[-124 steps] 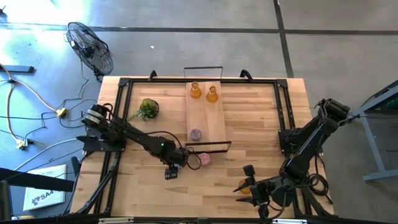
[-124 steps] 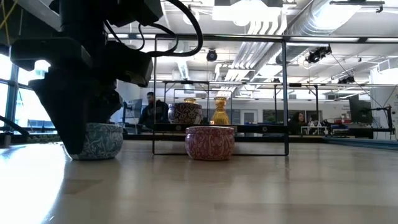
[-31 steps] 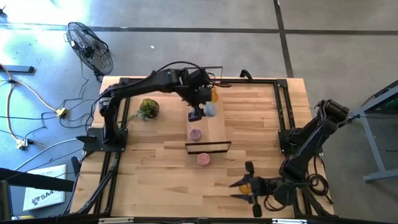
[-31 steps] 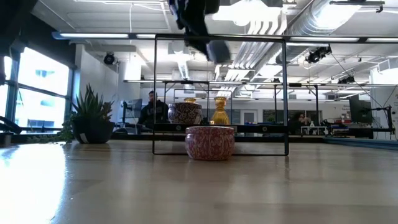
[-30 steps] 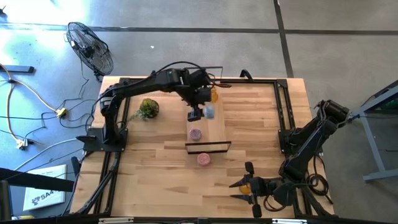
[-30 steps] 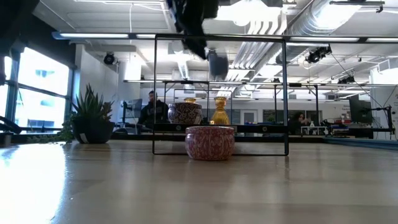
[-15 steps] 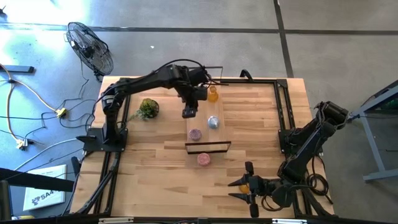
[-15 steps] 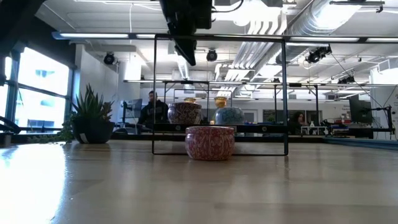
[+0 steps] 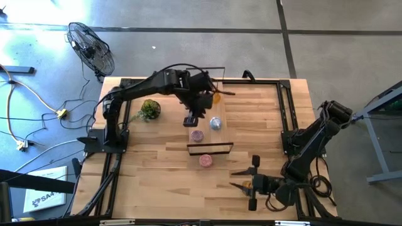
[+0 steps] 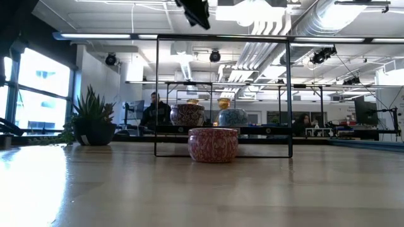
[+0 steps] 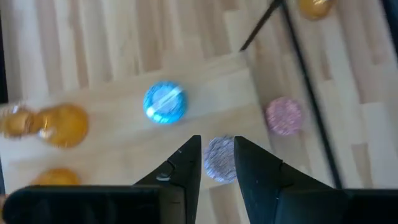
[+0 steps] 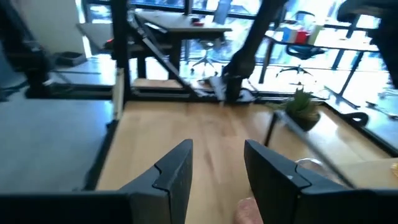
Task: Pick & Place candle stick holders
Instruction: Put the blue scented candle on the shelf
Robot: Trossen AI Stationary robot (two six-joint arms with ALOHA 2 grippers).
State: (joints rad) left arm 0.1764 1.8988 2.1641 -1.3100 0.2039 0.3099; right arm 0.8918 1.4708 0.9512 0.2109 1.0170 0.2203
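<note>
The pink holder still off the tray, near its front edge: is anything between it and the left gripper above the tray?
The tray's black wire end frame stands between them. The pink holder sits just outside it; the left gripper hangs above, so it can come down clear.

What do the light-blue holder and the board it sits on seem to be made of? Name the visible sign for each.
Light-blue holder: probably glass or glazed ceramic, since its top glints. Board: pale, unpainted-looking wood, with lengthwise grain lines and a matte surface.
</note>
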